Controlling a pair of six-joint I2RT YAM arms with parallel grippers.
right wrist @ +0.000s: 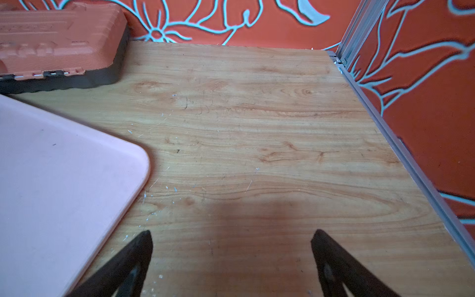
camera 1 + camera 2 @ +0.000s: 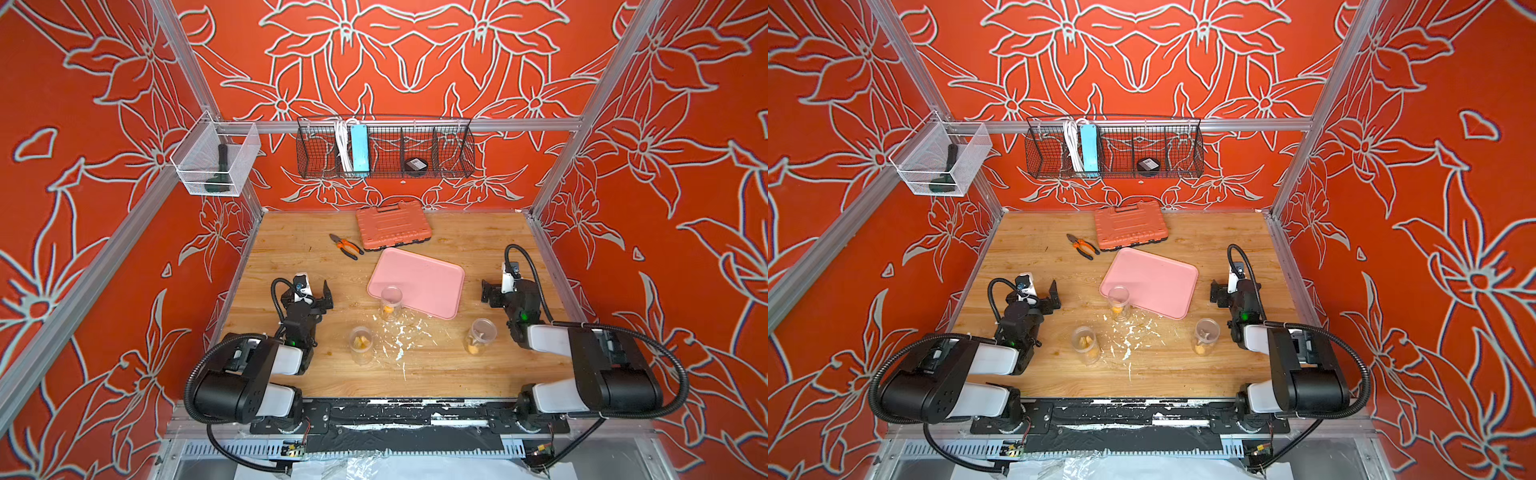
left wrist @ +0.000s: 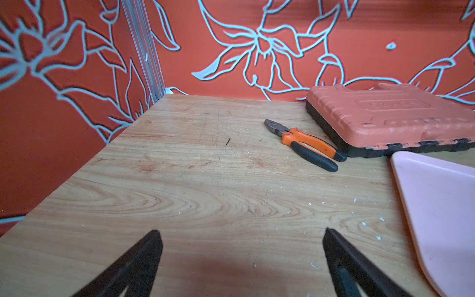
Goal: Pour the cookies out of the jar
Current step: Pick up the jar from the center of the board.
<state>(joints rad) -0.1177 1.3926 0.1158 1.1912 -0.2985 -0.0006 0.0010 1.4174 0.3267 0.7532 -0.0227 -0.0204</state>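
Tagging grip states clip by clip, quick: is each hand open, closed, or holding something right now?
Left hand: open, holding nothing.
Right hand: open, holding nothing.

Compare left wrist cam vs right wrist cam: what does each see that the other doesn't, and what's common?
Only left wrist: the pliers, lying beside the tool case, and the left gripper, open and empty.
Only right wrist: the metal rail along the table's edge, and the right gripper, open and empty.
Both: the orange tool case, a corner of the pink tray, the wooden table and scattered white flecks.
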